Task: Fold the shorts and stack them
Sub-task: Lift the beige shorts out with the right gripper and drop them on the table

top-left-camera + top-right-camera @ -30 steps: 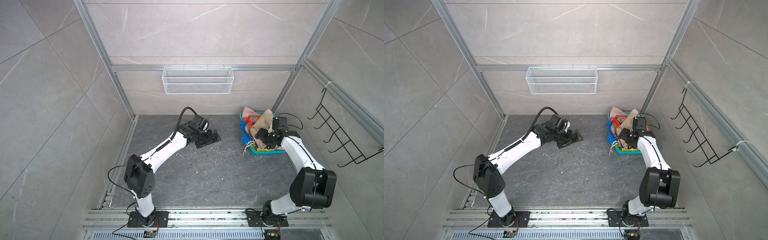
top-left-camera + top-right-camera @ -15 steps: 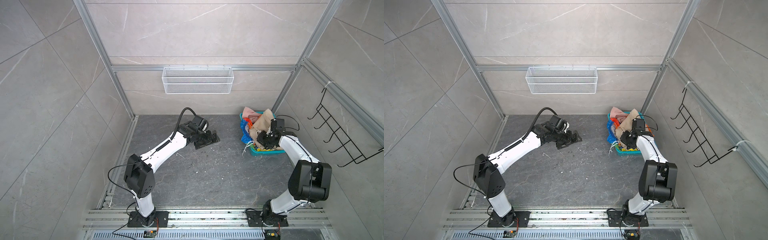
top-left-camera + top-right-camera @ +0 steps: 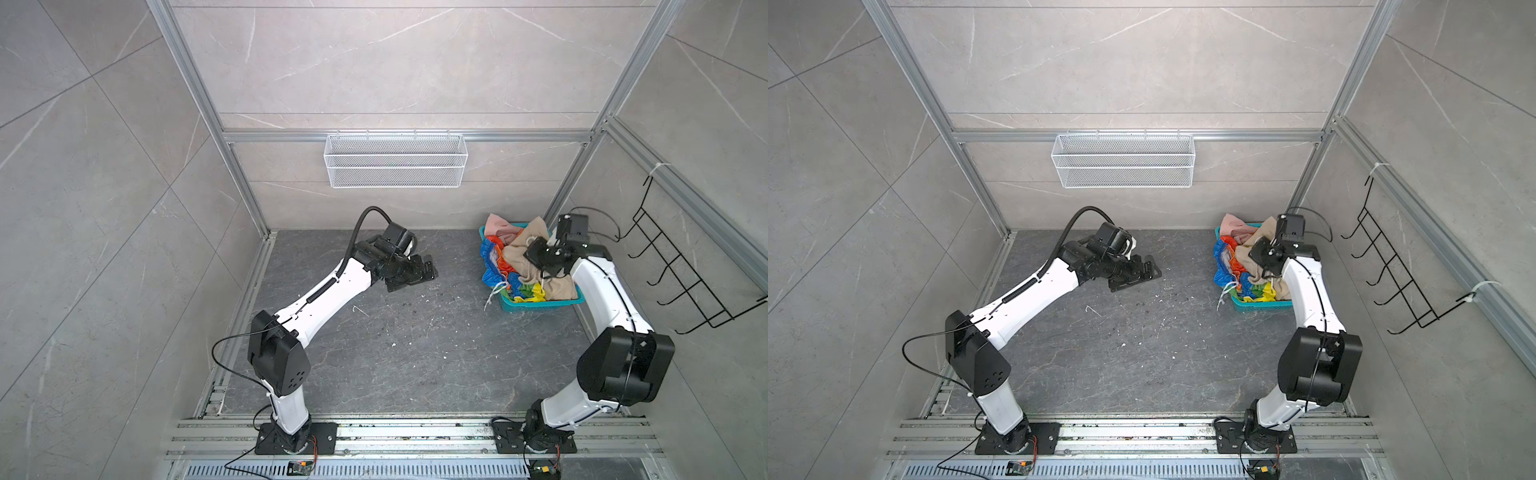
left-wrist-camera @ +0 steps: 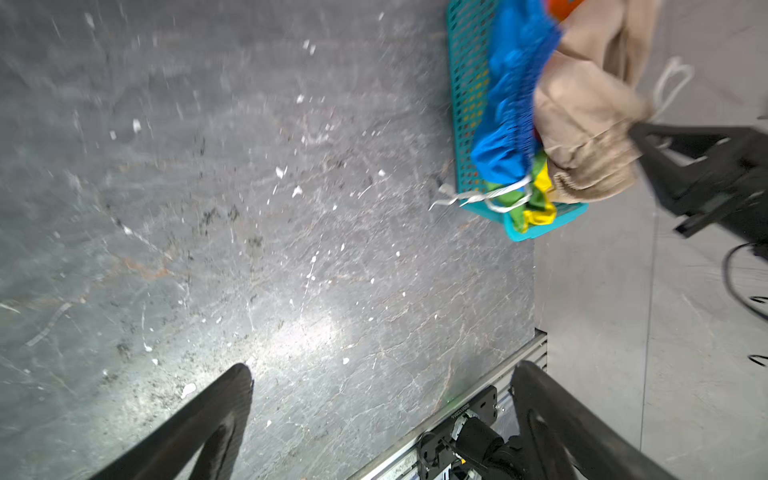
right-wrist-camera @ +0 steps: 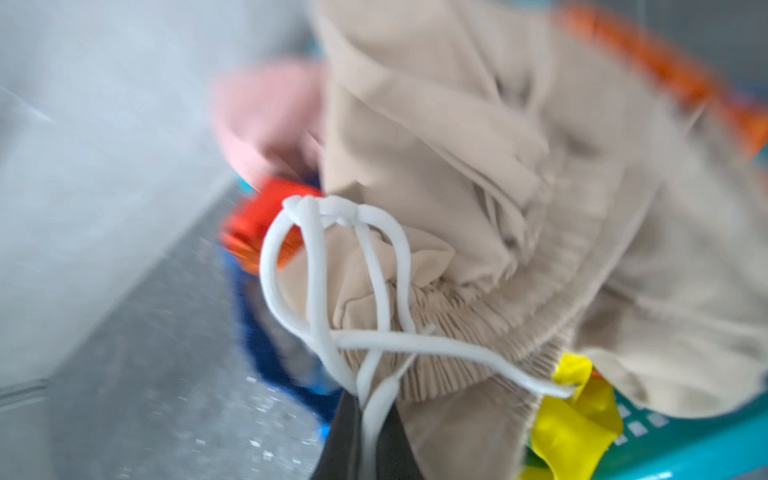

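The teal basket (image 3: 536, 306) (image 3: 1262, 306) stands at the far right and holds all three shorts in a crumpled heap. The beige shorts (image 3: 525, 249) (image 5: 498, 166) lie on top. Under them the rainbow-striped shorts (image 3: 494, 266) (image 4: 511, 104) spill over the basket's left side. The pink shorts (image 3: 498, 224) (image 5: 270, 120) sit at the back. My right gripper (image 3: 548, 274) (image 5: 365, 403) is shut on the beige shorts' white drawstring (image 5: 316, 266), right at the elastic waist. My left gripper (image 3: 415, 276) (image 4: 382, 370) hangs open over the bare floor, well left of the basket.
The dark stone floor (image 3: 395, 332) is flecked with white bits. A white wire basket (image 3: 395, 160) hangs on the back wall and a black hook rack (image 3: 685, 270) on the right wall. Aluminium rails (image 3: 374, 432) run along the front edge.
My right gripper has closed on the beige shorts' drawstring and its arm has shifted slightly over the basket. The left arm has barely moved and stays open.
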`<state>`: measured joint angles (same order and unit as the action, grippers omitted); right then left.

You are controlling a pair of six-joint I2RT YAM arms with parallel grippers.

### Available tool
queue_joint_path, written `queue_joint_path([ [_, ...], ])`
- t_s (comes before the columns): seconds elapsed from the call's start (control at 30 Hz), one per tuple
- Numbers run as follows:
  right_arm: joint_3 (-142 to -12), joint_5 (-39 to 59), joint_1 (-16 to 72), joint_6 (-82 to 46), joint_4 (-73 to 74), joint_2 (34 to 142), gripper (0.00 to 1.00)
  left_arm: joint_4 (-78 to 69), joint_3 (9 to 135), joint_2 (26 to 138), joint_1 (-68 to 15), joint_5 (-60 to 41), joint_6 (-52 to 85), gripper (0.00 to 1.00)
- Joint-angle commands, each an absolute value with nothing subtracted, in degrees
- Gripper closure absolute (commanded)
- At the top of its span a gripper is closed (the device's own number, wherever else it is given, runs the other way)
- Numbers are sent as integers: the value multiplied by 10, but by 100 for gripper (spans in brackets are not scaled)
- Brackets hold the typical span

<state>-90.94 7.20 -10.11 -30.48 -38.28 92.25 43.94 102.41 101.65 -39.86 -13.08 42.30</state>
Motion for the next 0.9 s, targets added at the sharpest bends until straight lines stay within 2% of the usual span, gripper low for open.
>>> queue_joint_path([
  [0.0,-1059,91,-72,-316,-411,884,97,472,1073,981,-364,-124,390,0],
  [0.07,-1161,87,-13,-305,-439,894,97,462,1067,960,-326,-151,404,0],
  [0.13,-1257,73,90,-276,-450,908,97,438,1042,931,-286,-173,415,0],
  [0.23,-1324,86,219,-257,-430,933,98,423,1007,890,-241,-181,424,0],
  [0.4,-1275,93,285,-286,-415,983,97,389,914,822,-185,-205,454,0],
  [0.47,-1213,94,296,-306,-410,1007,92,380,877,802,-180,-209,458,0],
  [0.53,-1145,107,297,-331,-390,1021,78,383,851,791,-179,-210,459,0],
  [0.6,-1083,128,298,-344,-371,1033,55,390,829,782,-178,-209,460,0],
  [0.67,-1016,142,299,-354,-351,1037,36,389,801,770,-171,-209,464,0],
  [0.77,-931,150,301,-358,-323,1021,14,378,764,753,-158,-212,472,0],
  [0.87,-848,149,301,-357,-304,995,1,360,735,744,-154,-220,481,0],
])
